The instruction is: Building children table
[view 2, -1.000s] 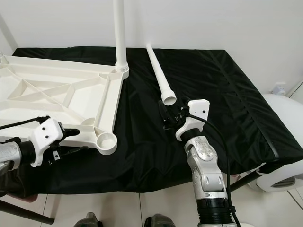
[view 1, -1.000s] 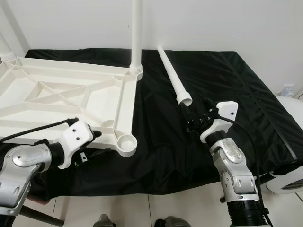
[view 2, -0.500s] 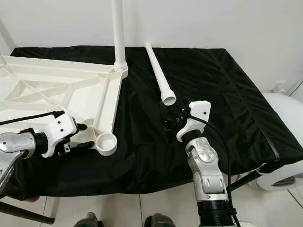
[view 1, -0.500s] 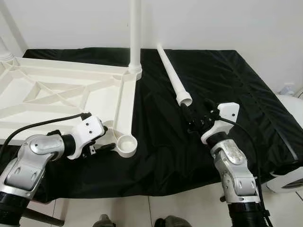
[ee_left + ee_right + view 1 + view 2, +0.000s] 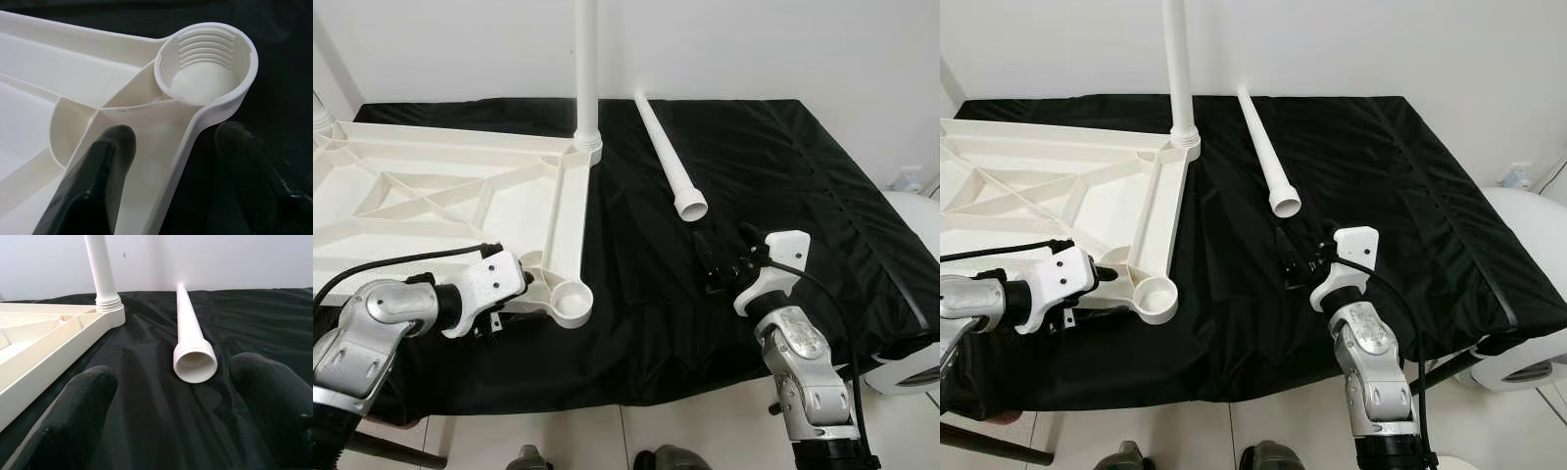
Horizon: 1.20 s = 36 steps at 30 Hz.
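- Ribbed white plastic tabletop lies upside down on the black-cloth surface, two legs screwed in upright.
- Left claw straddles its rim, open, beside the threaded socket.
- Right claw (open, empty) faces the loose tubular leg.

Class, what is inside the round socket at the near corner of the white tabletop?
The socket holds no leg: just threaded ridges on its wall and a bare floor. What lies beneath is hidden.
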### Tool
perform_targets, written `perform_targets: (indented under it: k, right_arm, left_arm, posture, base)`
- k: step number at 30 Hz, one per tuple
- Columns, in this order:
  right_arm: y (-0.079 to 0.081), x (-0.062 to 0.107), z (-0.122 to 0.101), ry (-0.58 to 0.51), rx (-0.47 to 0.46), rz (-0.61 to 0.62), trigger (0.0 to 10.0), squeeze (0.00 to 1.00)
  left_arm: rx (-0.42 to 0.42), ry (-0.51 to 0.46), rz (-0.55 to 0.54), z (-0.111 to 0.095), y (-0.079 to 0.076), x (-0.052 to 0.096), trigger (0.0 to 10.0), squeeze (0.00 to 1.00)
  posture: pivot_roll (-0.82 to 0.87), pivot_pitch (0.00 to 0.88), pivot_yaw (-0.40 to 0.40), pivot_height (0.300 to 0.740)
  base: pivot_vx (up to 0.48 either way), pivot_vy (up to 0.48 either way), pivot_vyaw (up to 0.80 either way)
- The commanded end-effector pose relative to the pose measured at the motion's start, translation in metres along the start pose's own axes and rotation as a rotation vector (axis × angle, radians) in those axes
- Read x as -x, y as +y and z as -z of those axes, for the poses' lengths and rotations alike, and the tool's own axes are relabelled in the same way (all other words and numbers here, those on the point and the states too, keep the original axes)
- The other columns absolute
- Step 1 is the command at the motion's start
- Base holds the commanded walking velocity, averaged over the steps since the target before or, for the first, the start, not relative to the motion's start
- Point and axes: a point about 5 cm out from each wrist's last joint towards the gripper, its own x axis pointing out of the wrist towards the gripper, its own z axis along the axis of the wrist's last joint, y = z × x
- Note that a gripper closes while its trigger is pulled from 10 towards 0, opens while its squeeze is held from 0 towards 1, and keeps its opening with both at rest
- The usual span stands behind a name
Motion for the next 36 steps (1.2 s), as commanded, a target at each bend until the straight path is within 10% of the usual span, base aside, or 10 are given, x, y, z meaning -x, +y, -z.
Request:
perform_targets:
  k: [1, 16, 36]
  right_arm:
    - [0.001, -0.002, -0.004, -0.009, 0.012, -0.007, 10.0, 0.0]
    - [0.004, -0.003, -0.006, -0.012, 0.01, -0.01, 10.0, 0.0]
    - [0.01, -0.008, -0.005, -0.004, -0.009, -0.021, 10.0, 0.0]
  left_arm:
    - [-0.005, 0.006, 0.019, 0.0, -0.002, 0.0, 10.0, 0.0]
    - [-0.018, 0.066, 0.019, 0.006, -0.003, -0.032, 10.0, 0.0]
    - [-0.07, -0.158, -0.005, -0.057, 0.012, -0.089, 10.0, 0.0]
  posture:
    - [-0.02, 0.051, -0.031, 0.74]
    - [-0.02, 0.056, -0.033, 0.74]
    - [-0.06, 0.065, -0.047, 0.74]
  base:
    - [0.0, 0.0, 0.0]
    - [0.0, 0.0, 0.0]
    - [0.0, 0.0, 0.0]
